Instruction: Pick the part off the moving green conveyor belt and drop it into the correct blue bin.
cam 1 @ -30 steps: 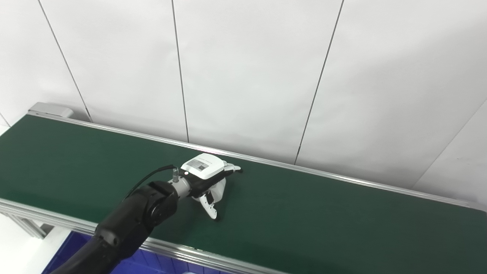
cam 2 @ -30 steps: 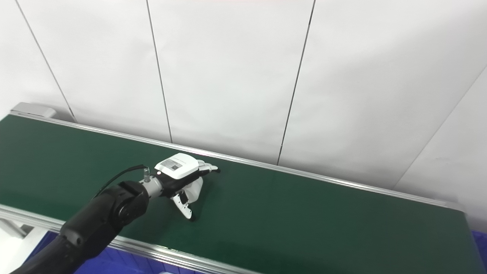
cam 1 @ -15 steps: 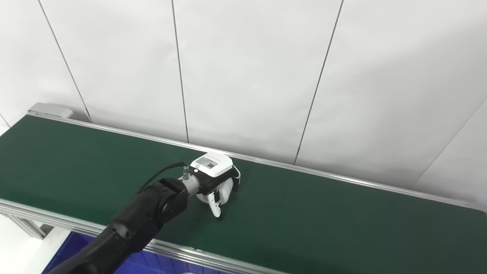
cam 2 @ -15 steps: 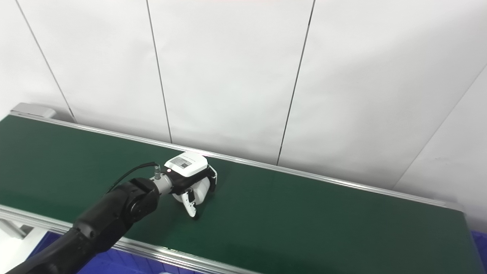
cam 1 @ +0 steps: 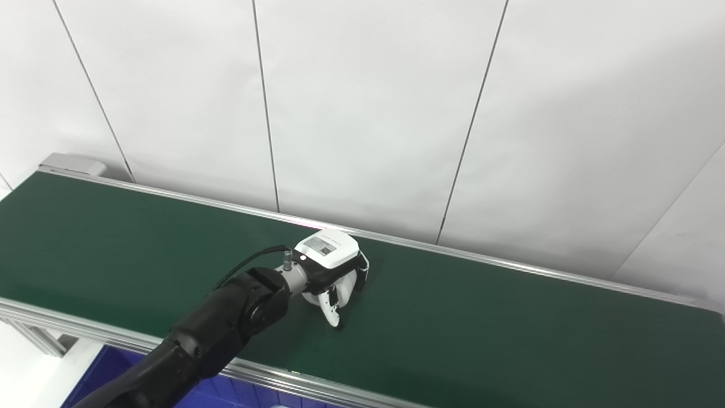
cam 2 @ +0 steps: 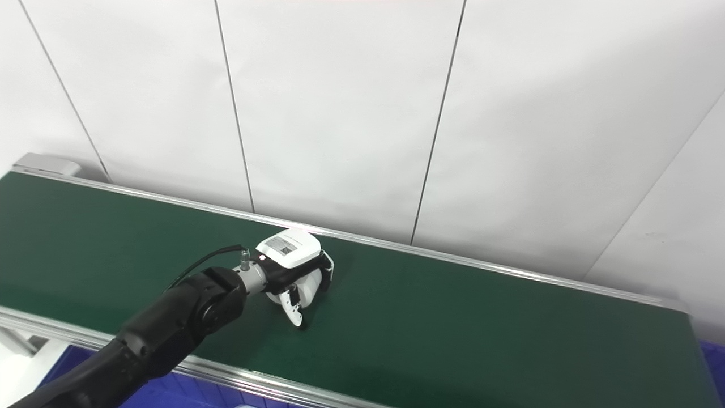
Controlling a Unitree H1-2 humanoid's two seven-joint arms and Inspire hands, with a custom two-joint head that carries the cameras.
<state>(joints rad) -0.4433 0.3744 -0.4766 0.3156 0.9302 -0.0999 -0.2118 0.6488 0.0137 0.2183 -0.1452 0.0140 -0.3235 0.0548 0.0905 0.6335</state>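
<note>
My left hand (cam 1: 333, 271) rests on the green conveyor belt (cam 1: 510, 323) near its far rail, white back plate facing up. Its fingers are curled under the palm, and the thumb (cam 1: 333, 313) points down with its tip on the belt. A white, rounded part shows in both views under the palm, between the thumb and curled fingers. The black forearm comes in from the bottom left. The same hand (cam 2: 294, 271) shows in the right eye view. The right hand is out of sight.
A blue bin (cam 1: 107, 371) sits below the belt's near rail at the bottom left, and another blue bin edge (cam 2: 715, 354) peeks past the belt's right end. White wall panels stand close behind the far rail (cam 1: 510, 263).
The left hand's fingers, stretched out flat a second ago, have curled under the palm. The hand has also slid a little to the right along the belt.
</note>
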